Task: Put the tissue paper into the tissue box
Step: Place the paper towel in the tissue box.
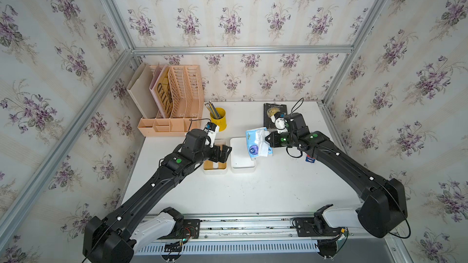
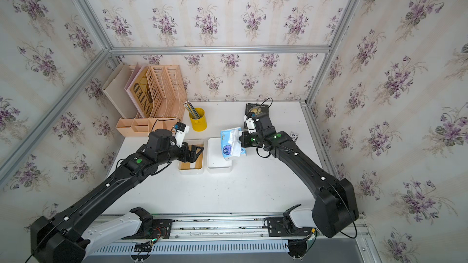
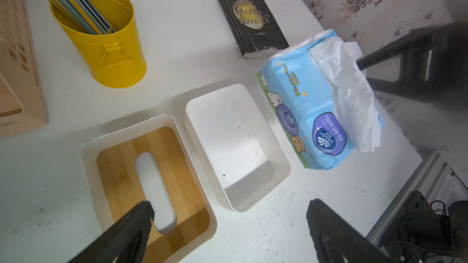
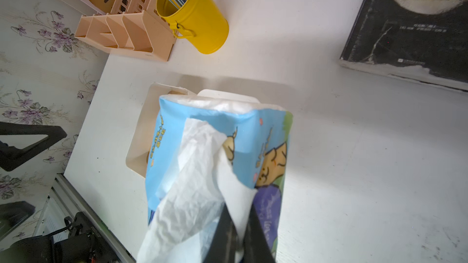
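Off the tabletop (image 1: 278,191), by the right-hand rim of the tissue box (image 1: 240,163): tissue paper (image 1: 255,145), lifted clear and tilted, round logo facing up in both top views. Pinched at its slit side by the right claw (image 1: 266,139), closed together on plastic and loose white tissue. From the right wrist, two dark fingers (image 4: 258,239) pressed tight side by side into the wrapper.

Reaching from the front right base, right arm stretched forward and inward, wrist turned to aim the claw sideways toward the middle, slanting downward. From the front left base, left arm extended likewise, wrist bent downward.

Poised above the lid (image 1: 211,166): left claw (image 1: 223,153), spread wide apart, clear of the bamboo below.

Lying flat just left of the tissue box, with a narrow gap between them in the left wrist view: that lid, bamboo showing inside a white rim, oblong slot along its length. Open-topped beside it, the tissue box.

Farther back: yellow cup (image 1: 219,120) of pencils, peach organiser (image 1: 177,92) at the rear left, dark book (image 1: 272,112) partly hidden behind the right wrist.
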Robot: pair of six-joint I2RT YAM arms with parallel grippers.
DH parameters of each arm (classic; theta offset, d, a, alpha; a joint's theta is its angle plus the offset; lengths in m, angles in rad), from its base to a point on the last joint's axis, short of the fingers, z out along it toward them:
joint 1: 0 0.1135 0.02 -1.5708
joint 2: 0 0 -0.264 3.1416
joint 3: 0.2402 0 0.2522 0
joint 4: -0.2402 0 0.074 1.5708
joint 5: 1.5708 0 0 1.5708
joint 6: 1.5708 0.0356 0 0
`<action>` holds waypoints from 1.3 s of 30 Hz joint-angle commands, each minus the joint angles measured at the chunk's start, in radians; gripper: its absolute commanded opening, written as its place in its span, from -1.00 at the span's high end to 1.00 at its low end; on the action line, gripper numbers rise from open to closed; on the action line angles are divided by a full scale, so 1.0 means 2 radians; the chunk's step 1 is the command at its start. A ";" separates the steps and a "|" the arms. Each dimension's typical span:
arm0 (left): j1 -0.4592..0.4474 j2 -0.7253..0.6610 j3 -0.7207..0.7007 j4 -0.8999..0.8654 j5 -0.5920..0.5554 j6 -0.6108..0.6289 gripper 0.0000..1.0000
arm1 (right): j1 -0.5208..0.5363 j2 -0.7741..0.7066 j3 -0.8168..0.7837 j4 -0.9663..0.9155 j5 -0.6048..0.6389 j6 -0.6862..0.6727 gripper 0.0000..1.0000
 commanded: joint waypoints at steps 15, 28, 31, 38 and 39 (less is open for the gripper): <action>0.001 -0.012 0.001 -0.010 -0.012 0.012 -0.99 | 0.048 0.075 -0.005 0.120 -0.043 0.053 1.00; 0.000 -0.008 0.002 -0.012 -0.011 0.012 -0.99 | 0.052 0.103 -0.031 0.154 -0.033 0.060 1.00; 0.000 -0.005 0.001 -0.009 -0.010 0.012 -0.99 | 0.052 0.104 -0.044 0.167 -0.025 0.063 1.00; 0.001 0.004 0.007 -0.008 -0.008 0.012 -0.98 | 0.052 0.117 -0.044 0.180 -0.018 0.066 1.00; 0.000 0.005 0.008 -0.008 -0.008 0.012 -0.99 | 0.051 0.120 -0.042 0.181 -0.019 0.066 1.00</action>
